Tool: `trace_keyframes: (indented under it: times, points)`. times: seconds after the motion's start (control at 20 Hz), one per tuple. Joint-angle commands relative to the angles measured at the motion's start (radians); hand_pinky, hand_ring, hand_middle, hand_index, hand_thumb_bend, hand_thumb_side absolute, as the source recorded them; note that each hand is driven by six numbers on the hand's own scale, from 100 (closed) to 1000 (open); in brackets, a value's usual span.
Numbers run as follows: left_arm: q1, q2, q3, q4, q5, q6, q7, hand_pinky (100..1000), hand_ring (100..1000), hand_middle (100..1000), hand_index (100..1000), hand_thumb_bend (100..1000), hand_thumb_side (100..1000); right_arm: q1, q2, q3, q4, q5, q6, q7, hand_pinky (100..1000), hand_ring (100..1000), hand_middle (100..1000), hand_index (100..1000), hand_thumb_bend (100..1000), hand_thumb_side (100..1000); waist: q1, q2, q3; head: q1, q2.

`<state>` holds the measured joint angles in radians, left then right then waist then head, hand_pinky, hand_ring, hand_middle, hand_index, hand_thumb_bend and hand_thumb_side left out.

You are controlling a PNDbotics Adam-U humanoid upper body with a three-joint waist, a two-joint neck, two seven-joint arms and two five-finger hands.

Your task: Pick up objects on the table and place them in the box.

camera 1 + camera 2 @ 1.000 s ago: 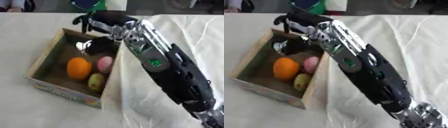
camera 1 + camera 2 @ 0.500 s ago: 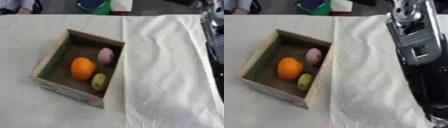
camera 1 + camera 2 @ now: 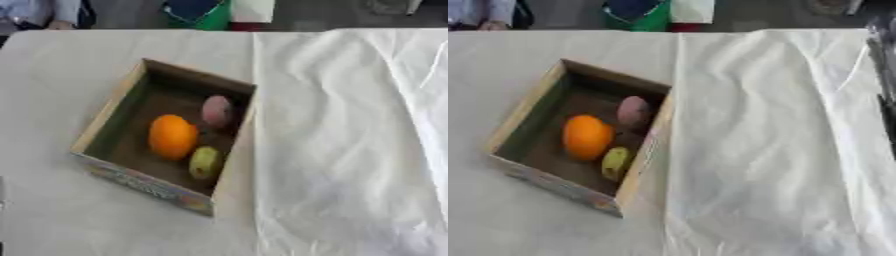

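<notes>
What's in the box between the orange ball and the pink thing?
Nothing: only bare box floor between the orange ball and the pink thing, seen in both eye views.

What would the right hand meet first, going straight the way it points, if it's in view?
It shows in neither view, only a dark strip of arm at the right edge, so its heading cannot be told. Between there and the box lies only white cloth.

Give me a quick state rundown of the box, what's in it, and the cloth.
box: open-topped, upright on the table, askew to its edge.
orange fruit: inside the box, resting on its floor.
pink item: inside the box, by the right wall.
yellow-green item: inside the box, nearest the front.
white cloth: spread right of the box, wrinkled.
</notes>
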<state>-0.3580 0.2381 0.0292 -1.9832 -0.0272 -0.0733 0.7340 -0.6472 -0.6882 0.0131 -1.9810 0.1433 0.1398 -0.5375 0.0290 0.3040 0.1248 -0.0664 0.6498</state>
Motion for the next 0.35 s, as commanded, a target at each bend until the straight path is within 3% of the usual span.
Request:
trace_keyframes:
  times: [0.05, 0.35]
  points:
    - [-0.004, 0.028, 0.012, -0.017, -0.008, -0.006, 0.004, 455, 606, 606, 735, 100, 966, 0.049, -0.065, -0.037, -0.019, -0.011, -0.104, -0.130, 711, 695, 597, 772, 100, 540, 0.000, -0.013, 0.001, 0.014, -0.003]
    - [-0.006, 0.030, 0.015, -0.017, -0.012, -0.009, 0.006, 455, 605, 605, 734, 100, 966, 0.167, -0.060, -0.087, -0.019, 0.022, -0.187, -0.250, 683, 645, 561, 742, 100, 451, -0.003, -0.009, -0.003, 0.022, 0.002]
